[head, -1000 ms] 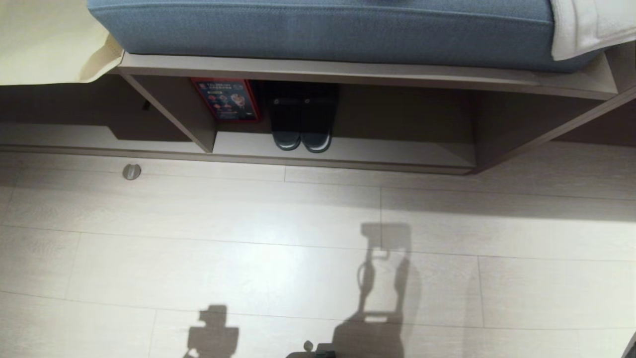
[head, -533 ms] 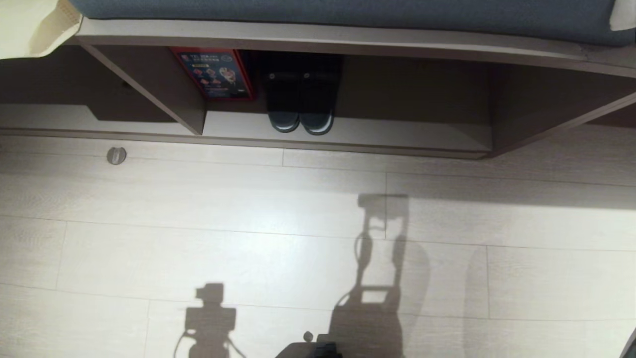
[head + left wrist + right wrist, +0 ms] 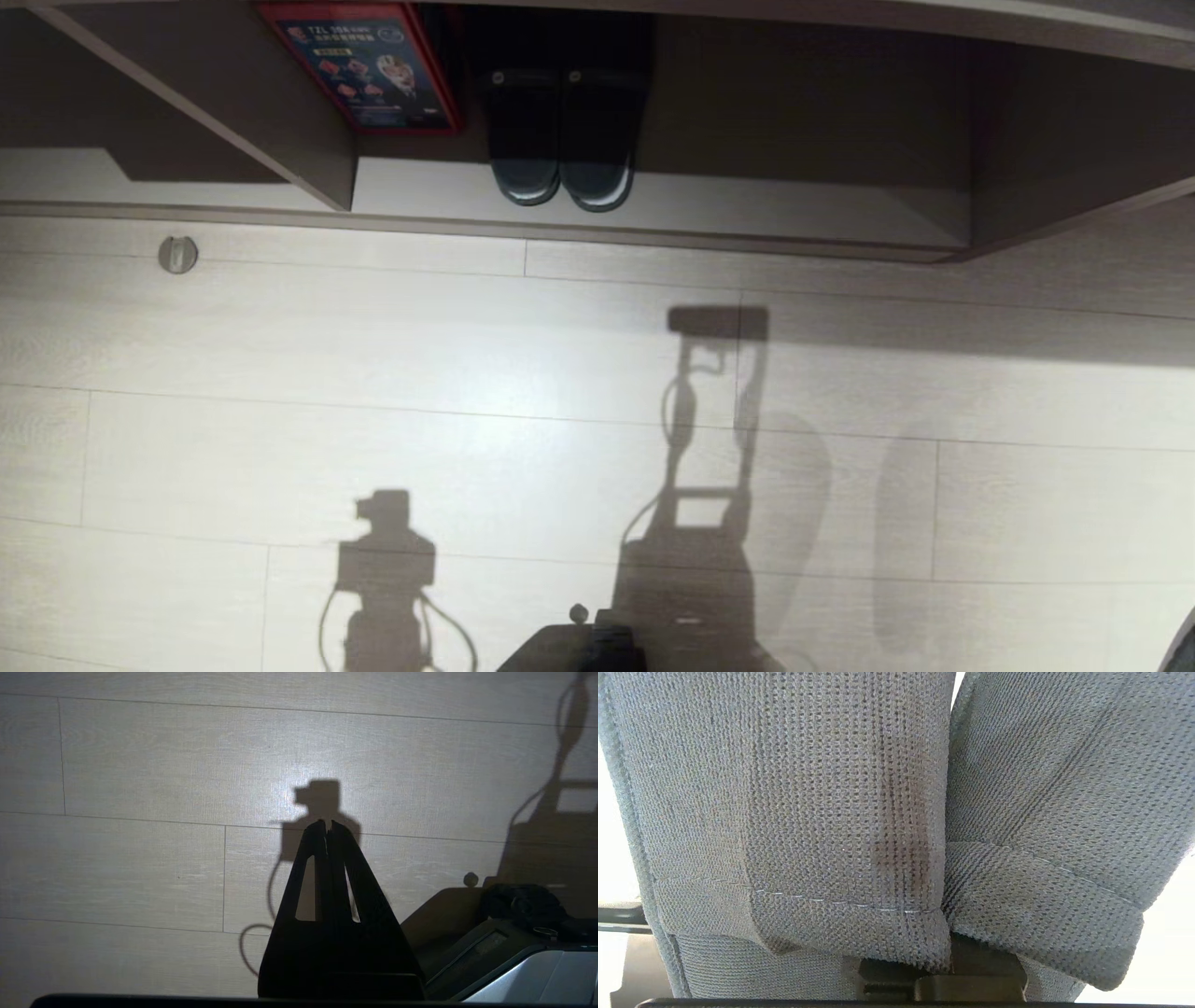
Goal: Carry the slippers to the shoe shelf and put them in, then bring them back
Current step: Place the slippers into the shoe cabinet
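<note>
Pale wood-grain plank floor [image 3: 373, 355] fills the head view, brightly lit at centre, crossed by hard shadows toward 6 o'clock. A small round metal fitting [image 3: 177, 254], perhaps a doorstop, sits at 10 o'clock.

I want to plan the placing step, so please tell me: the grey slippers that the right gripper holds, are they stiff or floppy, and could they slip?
The slippers look like soft knit fabric, so they probably bend and hang. The rough weave likely resists slipping. They seem light.
</note>
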Tool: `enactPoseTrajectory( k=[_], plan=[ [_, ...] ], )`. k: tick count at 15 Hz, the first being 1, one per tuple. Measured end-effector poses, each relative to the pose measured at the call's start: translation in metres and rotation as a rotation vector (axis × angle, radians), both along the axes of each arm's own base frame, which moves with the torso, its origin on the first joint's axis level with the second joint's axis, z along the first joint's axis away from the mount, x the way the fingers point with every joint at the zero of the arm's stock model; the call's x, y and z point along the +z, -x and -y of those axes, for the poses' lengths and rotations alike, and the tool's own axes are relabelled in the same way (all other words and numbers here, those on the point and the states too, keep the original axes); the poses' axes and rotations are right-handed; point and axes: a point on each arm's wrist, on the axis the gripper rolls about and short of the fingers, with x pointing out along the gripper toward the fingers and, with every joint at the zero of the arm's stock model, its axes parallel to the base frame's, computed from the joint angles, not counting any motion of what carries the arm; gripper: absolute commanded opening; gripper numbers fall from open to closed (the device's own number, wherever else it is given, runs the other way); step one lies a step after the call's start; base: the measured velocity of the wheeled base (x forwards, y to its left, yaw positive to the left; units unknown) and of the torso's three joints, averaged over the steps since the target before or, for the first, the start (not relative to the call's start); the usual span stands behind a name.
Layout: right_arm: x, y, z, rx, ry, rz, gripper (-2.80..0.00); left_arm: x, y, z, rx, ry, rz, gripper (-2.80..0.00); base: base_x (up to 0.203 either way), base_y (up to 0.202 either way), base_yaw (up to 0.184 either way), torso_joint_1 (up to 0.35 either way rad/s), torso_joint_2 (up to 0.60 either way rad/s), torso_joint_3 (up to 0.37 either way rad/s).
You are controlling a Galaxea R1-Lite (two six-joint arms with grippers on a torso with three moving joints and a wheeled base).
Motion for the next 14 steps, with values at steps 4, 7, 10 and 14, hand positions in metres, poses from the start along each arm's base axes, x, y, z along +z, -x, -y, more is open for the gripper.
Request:
enactPoseTrajectory(
  k=[4,7,10,14],
  plan=[
    [-0.0001,0.0,0.0,-0.001,0.0,0.0,-2.8,0.0,0.0,0.0,0.0,0.0,0.0,-2.8,0.0,0.0,0.0,0.003,0.0,-0.2],
    [-0.0001,0.0,0.0,-0.001,0.0,0.0,-2.8,0.0,0.0,0.0,0.0,0.0,0.0,-2.8,0.0,0.0,0.0,0.005,0.0,-0.2],
    [-0.0001,0.0,0.0,-0.001,0.0,0.0,-2.8,0.0,0.0,0.0,0.001,0.0,0.0,-2.8,0.0,0.0,0.0,0.002,0.0,-0.195],
    [-0.0001,-0.0001,0.0,-0.001,0.0,-0.001,-2.8,0.0,0.0,0.0,0.0,0.0,0.0,-2.8,0.0,0.0,0.0,0.004,0.01,-0.198]
  ],
)
